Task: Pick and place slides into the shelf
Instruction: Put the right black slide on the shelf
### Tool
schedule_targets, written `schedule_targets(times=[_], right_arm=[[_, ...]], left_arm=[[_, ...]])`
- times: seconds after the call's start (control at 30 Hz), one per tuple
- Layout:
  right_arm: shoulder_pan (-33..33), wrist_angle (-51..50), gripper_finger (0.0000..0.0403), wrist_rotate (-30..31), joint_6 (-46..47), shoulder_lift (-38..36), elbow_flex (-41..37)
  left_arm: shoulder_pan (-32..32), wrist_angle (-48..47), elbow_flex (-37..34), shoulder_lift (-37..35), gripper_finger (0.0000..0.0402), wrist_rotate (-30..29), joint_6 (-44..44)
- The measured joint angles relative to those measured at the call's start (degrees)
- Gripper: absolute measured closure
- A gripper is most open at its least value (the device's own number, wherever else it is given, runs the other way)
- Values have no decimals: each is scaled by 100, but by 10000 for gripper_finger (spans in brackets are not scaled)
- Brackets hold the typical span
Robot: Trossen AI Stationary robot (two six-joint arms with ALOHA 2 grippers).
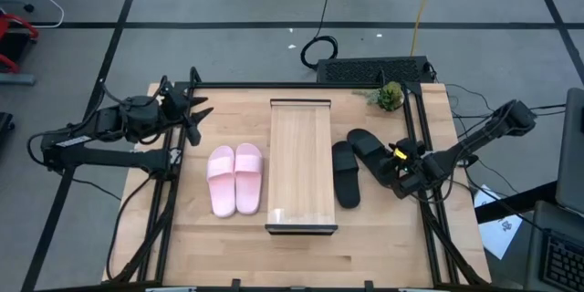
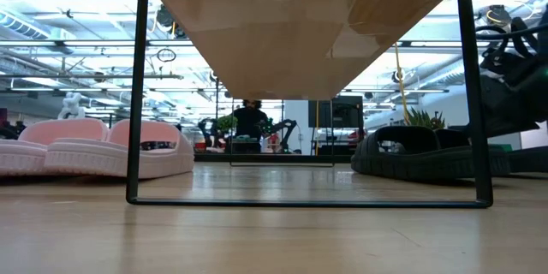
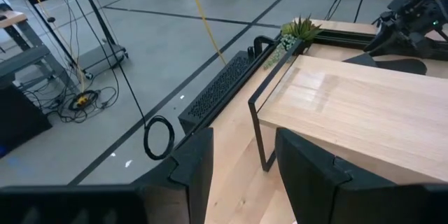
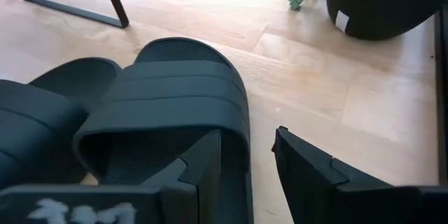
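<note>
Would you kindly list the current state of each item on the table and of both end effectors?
Shelf: standing upright mid-table, top bare.
Pink slides: side by side on the table left of the shelf.
Black slides: on the table right of the shelf.
Potted plant: upright at the far right corner.
Left end effector: open, holding nothing.
Right end effector: open, one finger by a black slide's strap.

Shelf (image 1: 300,160) top lies bare; slides (image 1: 234,177) flank it on both sides.

The shelf (image 1: 300,166) is set mid-table. Two slides (image 1: 234,179) are laid side by side to its left, two more (image 1: 357,164) to its right. A potted plant (image 1: 390,97) is placed at the far right corner.
</note>
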Motion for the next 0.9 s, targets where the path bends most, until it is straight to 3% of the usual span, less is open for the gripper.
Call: schedule_targets(times=[0.53,0.9], right_arm=[[-591,1076,275,-125,-1371,4,-100],[-1233,3133,275,-168,-2964,2,-722]], left_arm=[[1,-1,-4,0,245,5,-10],[0,-6,-4,0,245,25,-77]])
